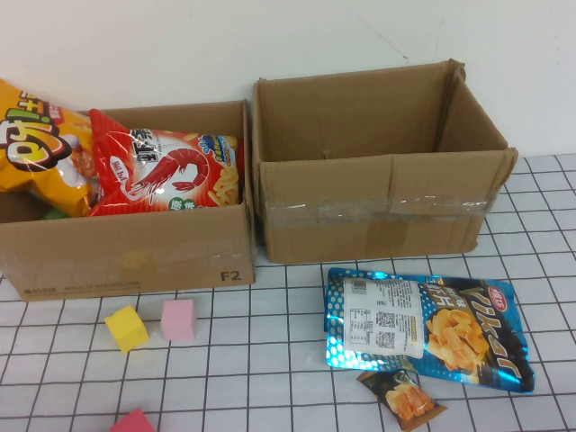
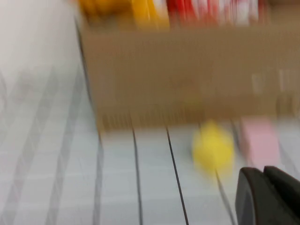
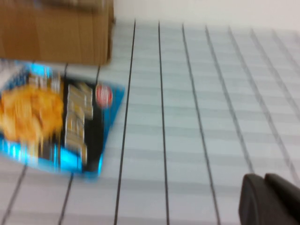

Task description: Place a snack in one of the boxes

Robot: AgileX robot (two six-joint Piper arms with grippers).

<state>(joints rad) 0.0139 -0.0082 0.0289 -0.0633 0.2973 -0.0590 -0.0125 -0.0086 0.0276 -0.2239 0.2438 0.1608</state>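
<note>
Right wrist view: blue snack bag (image 3: pixel 51 122) well apart from right hand (image 3: pixel 269 199).

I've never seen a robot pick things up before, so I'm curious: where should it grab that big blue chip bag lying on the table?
Probably from straight above, pinching the puffy edge on the robot's right. The blue chip bag lies flat in front of the empty box, its near edge touching a small brown packet. The right gripper is held up well apart from the bag; the left gripper is held up well away from the yellow block.
</note>
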